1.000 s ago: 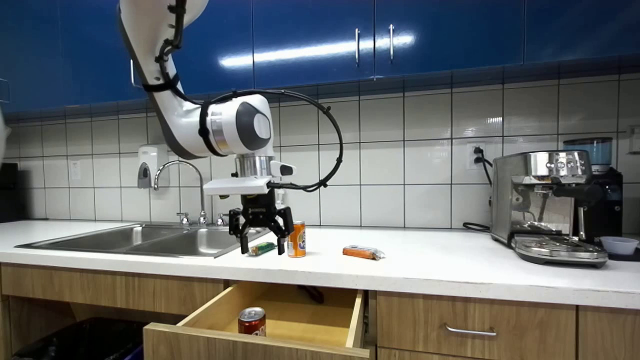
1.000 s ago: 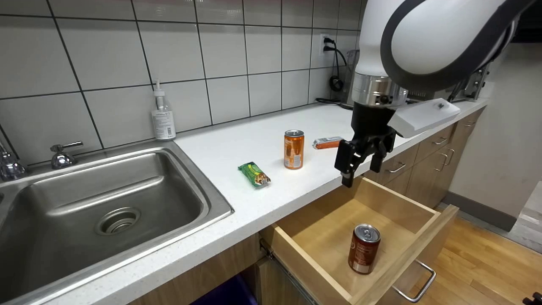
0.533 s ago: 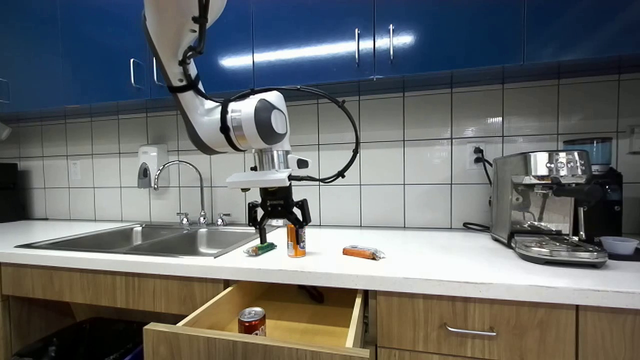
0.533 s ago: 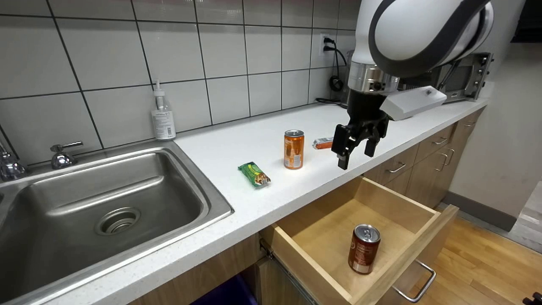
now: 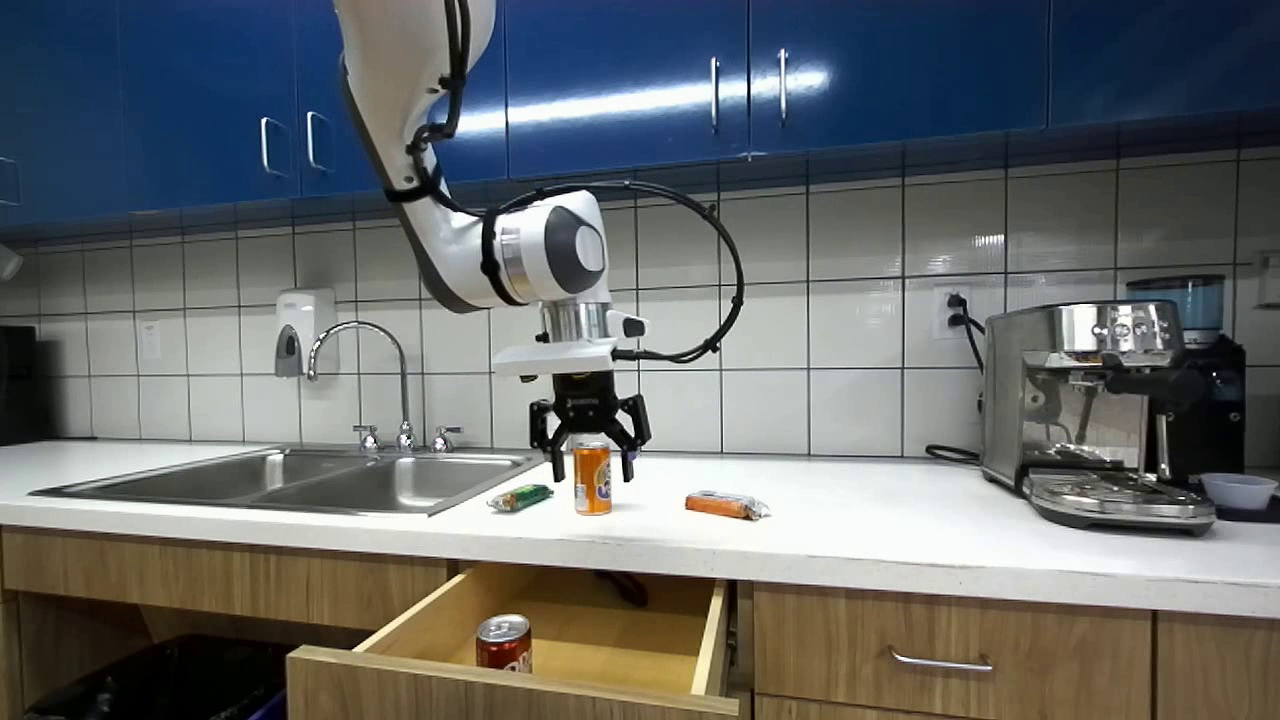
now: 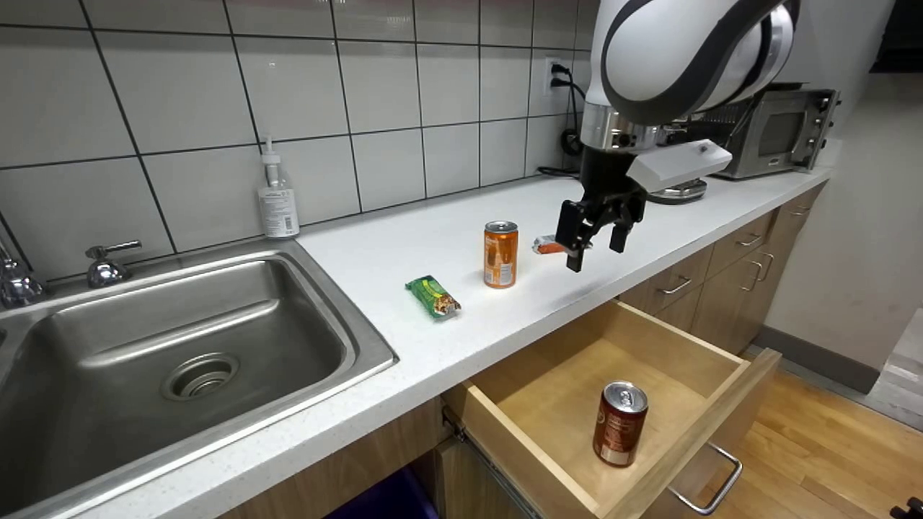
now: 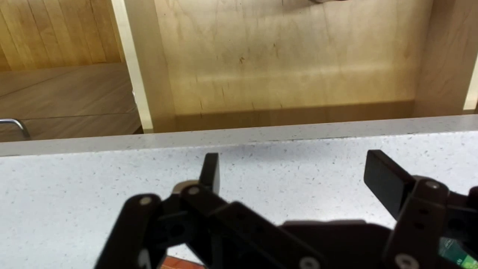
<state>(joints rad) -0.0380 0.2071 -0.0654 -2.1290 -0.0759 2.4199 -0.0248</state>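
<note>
blue cabinets (image 5: 900, 60) are mounted above a tiled wall (image 5: 860, 410), an espresso machine (image 5: 1075, 330) is set near a white bowl (image 5: 1238, 492), and a pump bottle (image 6: 278, 209) is placed by the steel sink (image 6: 375, 355).

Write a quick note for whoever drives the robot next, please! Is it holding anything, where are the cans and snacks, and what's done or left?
Gripper: open and empty, hanging above the counter near its front edge.
On the counter: the orange soda can stands between the green-wrapped snack bar and the orange-wrapped snack bar.
Done: the drawer is open, and a dark red soda can stands inside.
Left: nothing is gripped yet; the orange soda can and both bars are on the counter.
</note>
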